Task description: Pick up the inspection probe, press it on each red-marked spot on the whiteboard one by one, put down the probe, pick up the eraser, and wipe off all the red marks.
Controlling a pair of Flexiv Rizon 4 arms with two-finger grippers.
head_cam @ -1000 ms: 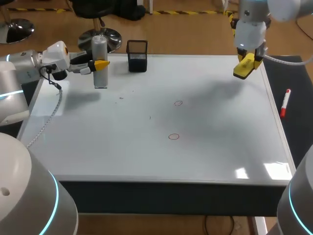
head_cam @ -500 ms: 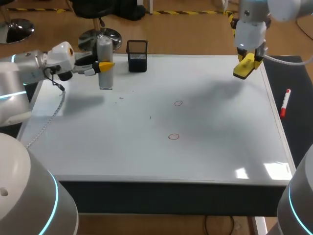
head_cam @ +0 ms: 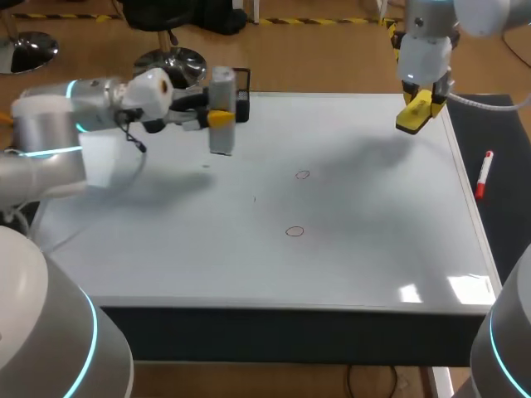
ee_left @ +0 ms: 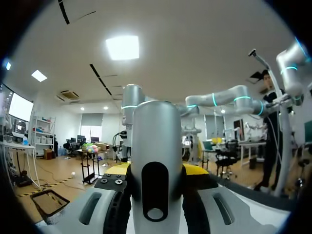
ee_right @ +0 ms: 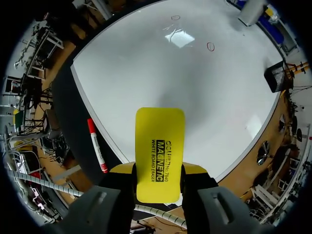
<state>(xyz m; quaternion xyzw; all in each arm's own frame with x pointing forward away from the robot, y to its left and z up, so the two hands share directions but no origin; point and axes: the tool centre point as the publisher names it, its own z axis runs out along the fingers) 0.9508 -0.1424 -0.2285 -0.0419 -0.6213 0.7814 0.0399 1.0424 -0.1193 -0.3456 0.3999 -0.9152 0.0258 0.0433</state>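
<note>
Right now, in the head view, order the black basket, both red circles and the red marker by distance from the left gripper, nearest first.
From the left gripper, holding the probe:
1. Black basket, right beside it, at the far edge of the whiteboard.
2. Far red circle, mid-board.
3. Near red circle, toward the front.
4. Red marker, off the right edge.

Open whiteboard (head_cam: 373, 249) around red marks (head_cam: 294, 231); black mesh cup (head_cam: 243, 106) at far edge.

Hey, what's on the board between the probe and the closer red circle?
Nothing. In the head view the whiteboard is bare between the probe and the nearer red circle.
</note>
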